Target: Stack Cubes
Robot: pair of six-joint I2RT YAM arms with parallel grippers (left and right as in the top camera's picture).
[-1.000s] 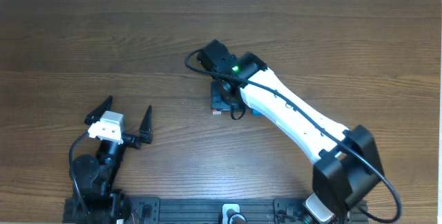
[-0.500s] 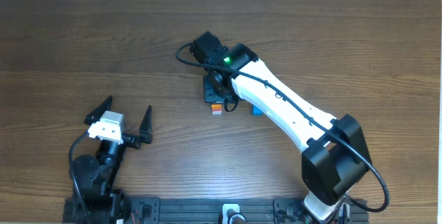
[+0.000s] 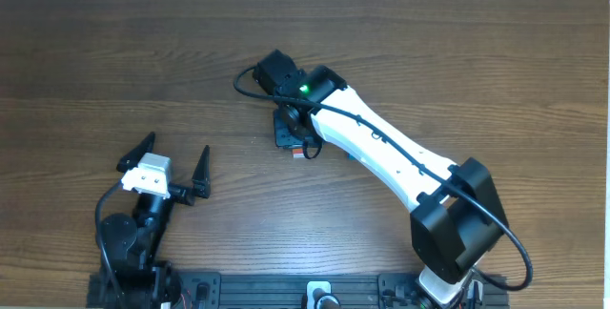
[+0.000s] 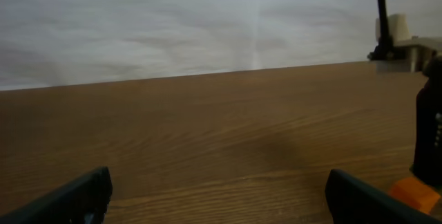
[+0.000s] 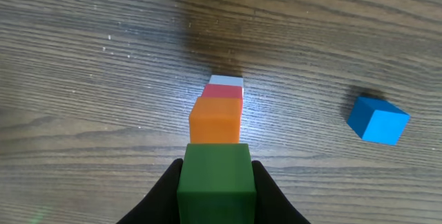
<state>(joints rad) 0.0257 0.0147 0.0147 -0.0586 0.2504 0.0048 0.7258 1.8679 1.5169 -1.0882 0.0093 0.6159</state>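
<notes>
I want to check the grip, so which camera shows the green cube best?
The right wrist view: the right gripper holds the green cube large and unobstructed between its fingers, with the orange cube beyond it. In the top view the right arm covers it; the left wrist view catches an orange corner.

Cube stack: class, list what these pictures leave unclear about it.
Top view: the right arm covers most of the stack and blue cube.
Right wrist view: the green cube hides the orange cube's near edge; their contact is unclear.
Left wrist view: the frame edge cuts off the orange cube.
</notes>
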